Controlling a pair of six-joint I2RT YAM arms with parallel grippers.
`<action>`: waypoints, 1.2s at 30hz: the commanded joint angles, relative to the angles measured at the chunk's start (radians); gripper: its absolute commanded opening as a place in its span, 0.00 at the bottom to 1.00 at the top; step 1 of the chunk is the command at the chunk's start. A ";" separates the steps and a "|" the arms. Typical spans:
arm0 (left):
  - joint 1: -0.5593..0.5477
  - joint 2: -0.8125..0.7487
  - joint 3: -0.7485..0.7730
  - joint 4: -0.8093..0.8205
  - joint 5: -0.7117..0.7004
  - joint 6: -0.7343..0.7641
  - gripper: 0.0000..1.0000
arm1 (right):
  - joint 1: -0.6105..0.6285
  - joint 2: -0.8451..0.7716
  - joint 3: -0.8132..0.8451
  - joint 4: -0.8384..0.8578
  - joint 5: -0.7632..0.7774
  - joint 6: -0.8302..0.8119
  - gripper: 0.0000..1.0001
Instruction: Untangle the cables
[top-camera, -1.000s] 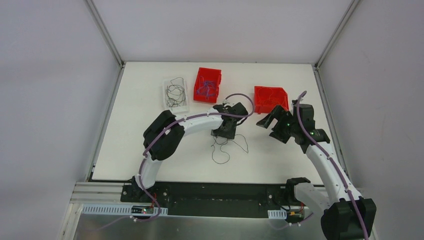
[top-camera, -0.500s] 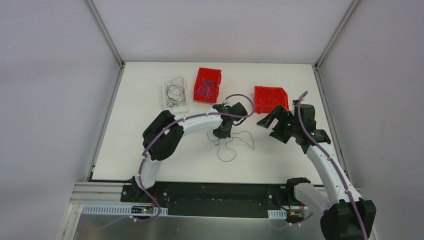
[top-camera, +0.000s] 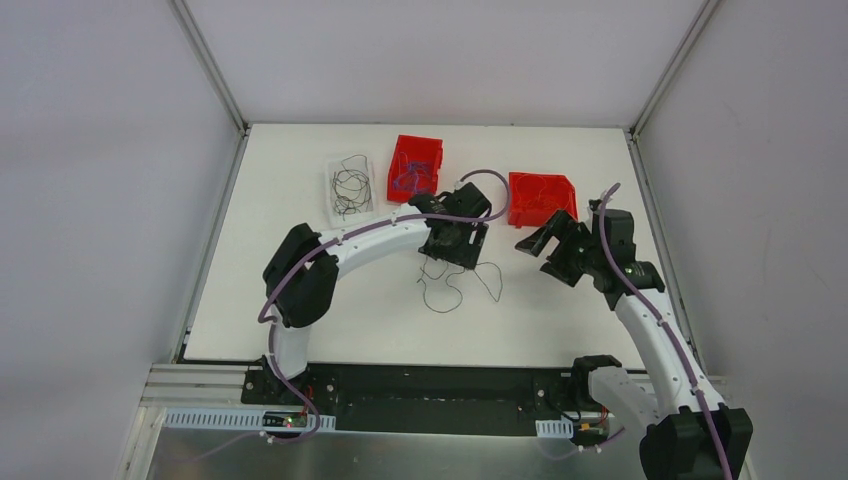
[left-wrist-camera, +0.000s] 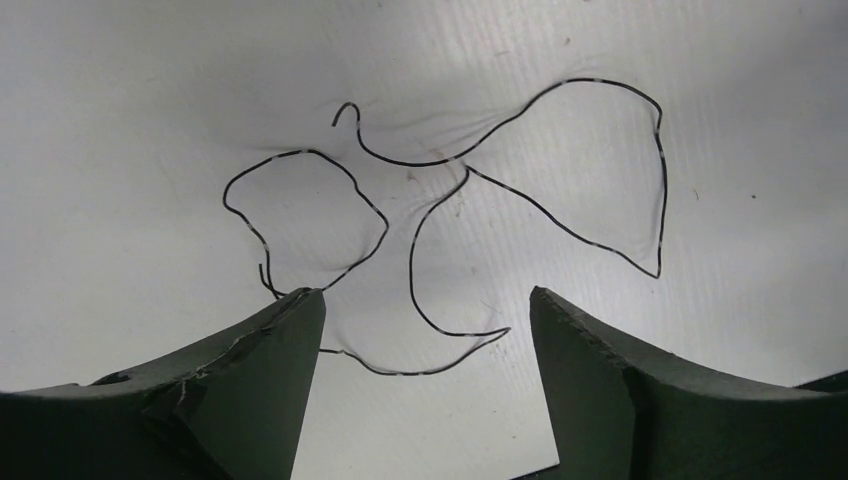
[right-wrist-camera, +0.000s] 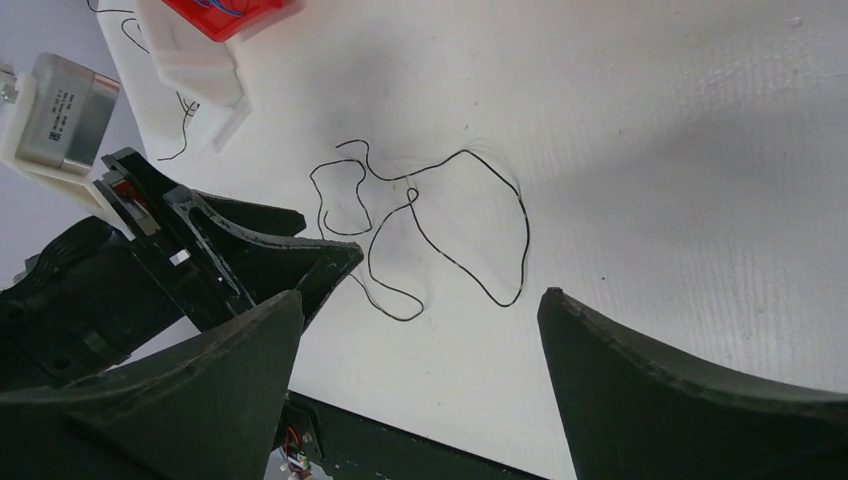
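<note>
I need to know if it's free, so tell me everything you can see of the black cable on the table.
The black cable looks like a single hair-thin strand, lying on the white table in loose open loops that cross near the middle. The left end effector hovers over it, jaws open; one finger hides a short stretch.

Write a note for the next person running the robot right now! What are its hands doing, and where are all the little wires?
Left gripper: open, holding nothing, hovering right over the black cable.
Right gripper: open, empty, off to that cable's right in the top view.
Cables: the one black cable lies loose on the table, looped across itself. Other black cables sit in the clear tray; blue cables in the red bin beside it. Second red bin: contents unclear.
Done: black and blue strands look sorted.
Left: probably lift the loose cable into the clear tray.
</note>
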 joint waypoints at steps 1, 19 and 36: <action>0.000 0.000 0.019 0.013 0.110 0.068 0.81 | -0.012 -0.029 -0.003 -0.013 -0.020 -0.018 0.91; 0.007 0.182 0.050 0.026 0.153 0.082 0.95 | -0.022 -0.025 0.005 -0.015 -0.033 -0.019 0.91; 0.138 -0.049 -0.018 -0.016 0.266 0.073 0.00 | -0.036 0.000 0.018 -0.015 -0.047 -0.027 0.91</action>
